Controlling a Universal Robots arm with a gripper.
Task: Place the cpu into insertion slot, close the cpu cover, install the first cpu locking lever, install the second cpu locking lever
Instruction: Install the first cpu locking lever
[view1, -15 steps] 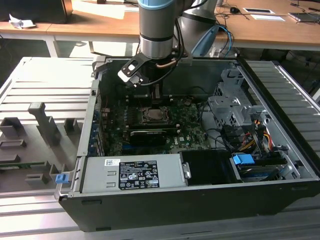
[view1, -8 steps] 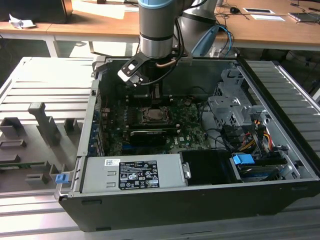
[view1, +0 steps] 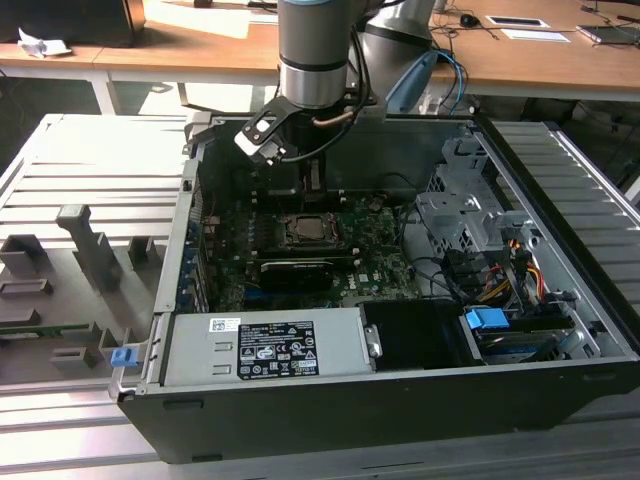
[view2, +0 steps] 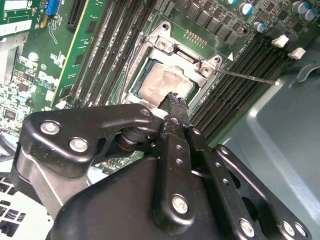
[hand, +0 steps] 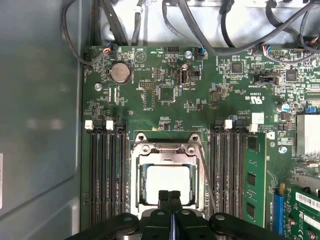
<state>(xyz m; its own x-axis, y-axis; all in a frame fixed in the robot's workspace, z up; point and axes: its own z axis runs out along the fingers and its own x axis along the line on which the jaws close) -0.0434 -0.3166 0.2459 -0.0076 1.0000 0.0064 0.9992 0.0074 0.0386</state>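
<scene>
The cpu (hand: 169, 181) (view2: 161, 84) lies in the insertion slot (view1: 305, 230) on the green board, its pale metal face showing. The silvery cpu cover (hand: 166, 149) (view2: 172, 50) lies flat over it, framing the chip. A thin wire locking lever (view2: 250, 77) sticks out sideways from a socket corner over the memory slots; in the first wrist view a lever (hand: 205, 175) runs along one side of the socket. My gripper (hand: 169, 195) (view2: 173, 100) (view1: 312, 178) is shut with nothing between its fingers, its tips at the socket's edge just beside the chip.
Long black memory slots (hand: 107, 175) flank the socket on both sides. A grey case wall (hand: 40, 110) stands close by, and cables (hand: 220, 30) run along the board's far edge. A labelled grey box (view1: 265, 345) and a drive cage (view1: 470, 225) fill the case's front and right in the exterior view.
</scene>
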